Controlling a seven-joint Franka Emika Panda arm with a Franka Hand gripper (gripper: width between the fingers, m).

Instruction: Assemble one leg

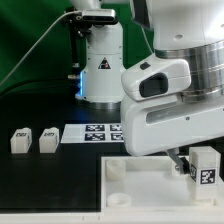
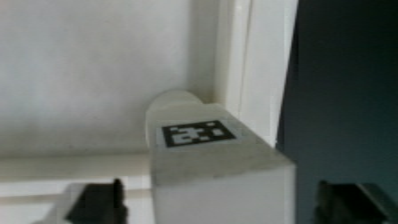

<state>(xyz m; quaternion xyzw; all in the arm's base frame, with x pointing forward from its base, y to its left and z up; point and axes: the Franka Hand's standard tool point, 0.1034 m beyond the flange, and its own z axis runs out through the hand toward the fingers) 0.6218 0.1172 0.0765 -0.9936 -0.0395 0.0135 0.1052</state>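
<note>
A small white leg (image 1: 205, 166) with a square tag on its face stands upright at the corner of the large white panel (image 1: 140, 185), at the exterior view's right. In the wrist view this leg (image 2: 214, 150) sits against the panel's raised rim (image 2: 260, 50). My gripper (image 2: 222, 205) straddles it, one dark finger (image 2: 93, 203) on each side. A narrow gap shows between the leg and each finger, so the jaws stand open around it. In the exterior view my gripper (image 1: 193, 160) hangs low over the panel, and the leg partly hides it.
Two more small white legs (image 1: 21, 140) (image 1: 48, 139) lie on the dark table at the exterior view's left. The marker board (image 1: 100, 133) lies behind the panel. A white column-shaped robot base rises at the back. The arm's bulky body (image 1: 170, 90) hangs over the right side.
</note>
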